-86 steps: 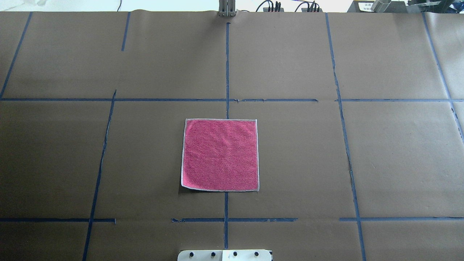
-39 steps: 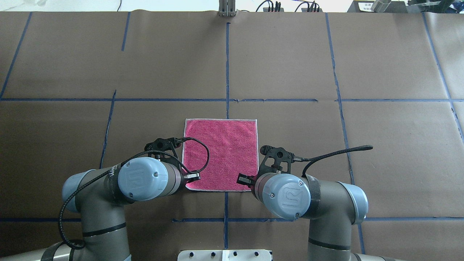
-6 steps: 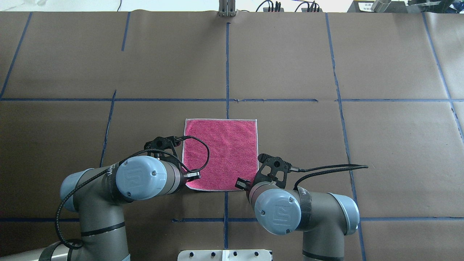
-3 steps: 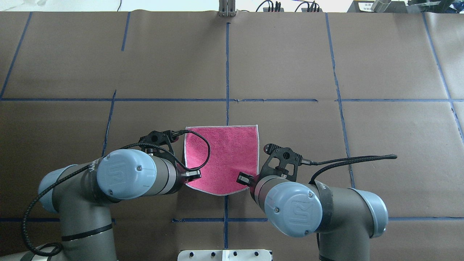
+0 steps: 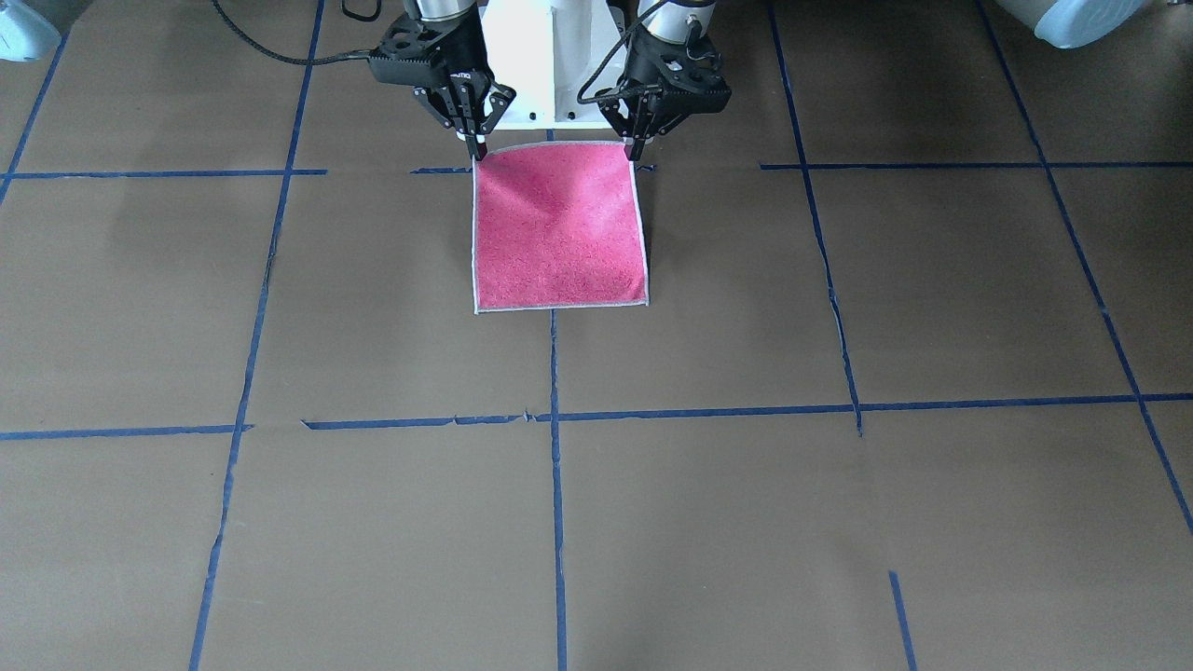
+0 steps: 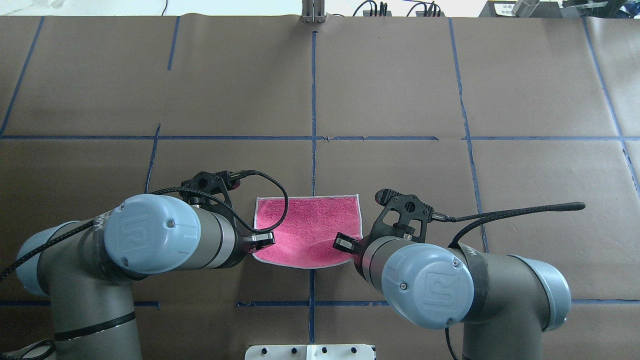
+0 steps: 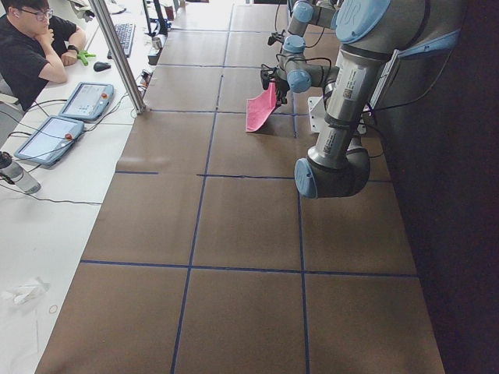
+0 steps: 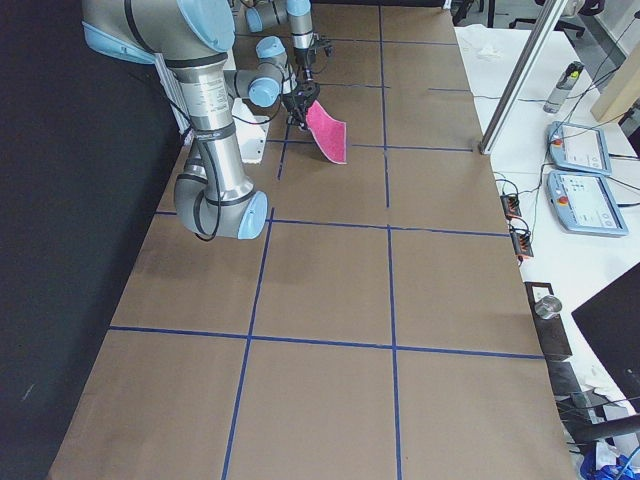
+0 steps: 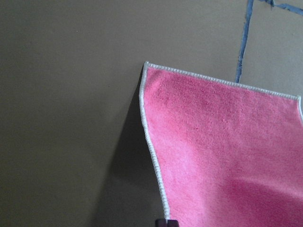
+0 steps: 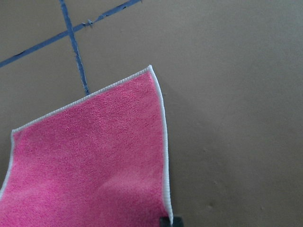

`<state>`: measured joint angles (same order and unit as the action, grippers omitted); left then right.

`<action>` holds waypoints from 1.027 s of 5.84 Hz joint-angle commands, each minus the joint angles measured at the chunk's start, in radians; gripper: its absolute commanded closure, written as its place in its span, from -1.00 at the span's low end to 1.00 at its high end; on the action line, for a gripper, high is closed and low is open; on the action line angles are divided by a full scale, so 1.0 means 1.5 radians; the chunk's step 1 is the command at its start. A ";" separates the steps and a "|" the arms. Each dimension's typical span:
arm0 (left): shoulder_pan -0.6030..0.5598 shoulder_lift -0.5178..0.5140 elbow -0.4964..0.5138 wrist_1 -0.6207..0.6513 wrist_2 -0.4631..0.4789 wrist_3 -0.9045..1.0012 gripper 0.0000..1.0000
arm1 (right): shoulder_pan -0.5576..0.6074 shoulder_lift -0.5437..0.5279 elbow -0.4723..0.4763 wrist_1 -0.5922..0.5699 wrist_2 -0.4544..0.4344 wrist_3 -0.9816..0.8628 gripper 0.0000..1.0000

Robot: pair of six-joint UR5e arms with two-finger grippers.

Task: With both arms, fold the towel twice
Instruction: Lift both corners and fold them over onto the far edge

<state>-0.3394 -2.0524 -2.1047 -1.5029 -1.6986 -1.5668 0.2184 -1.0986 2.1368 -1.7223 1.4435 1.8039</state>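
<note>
The pink towel (image 5: 559, 228) hangs tilted with its pink face up. Its far edge rests on the brown table and its two near corners are lifted. My left gripper (image 5: 635, 149) is shut on one near corner; my right gripper (image 5: 477, 149) is shut on the other. In the overhead view the towel (image 6: 310, 230) sags between both wrists, and the fingers are hidden under the arms. The left wrist view shows the towel (image 9: 227, 156) running away from the fingers, as does the right wrist view (image 10: 90, 161). It slopes up toward the robot in the side views (image 7: 261, 109) (image 8: 328, 130).
The white pedestal base (image 5: 550, 56) stands just behind the lifted edge. Blue tape lines (image 6: 313, 100) divide the brown table. A metal post (image 6: 313, 12) stands at the far edge. An operator (image 7: 35, 47) sits at a side desk with tablets (image 7: 84, 100).
Both grippers closed on the near corners and rose. The near edge lifted off the table, and the far edge slid toward the robot.
</note>
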 commanded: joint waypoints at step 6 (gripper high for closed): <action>-0.057 -0.068 0.187 -0.036 0.002 0.047 0.90 | 0.081 0.082 -0.221 0.100 -0.001 -0.019 1.00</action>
<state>-0.4148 -2.1452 -1.8472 -1.5400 -1.6947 -1.4964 0.3323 -0.9770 1.8265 -1.5934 1.4419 1.7790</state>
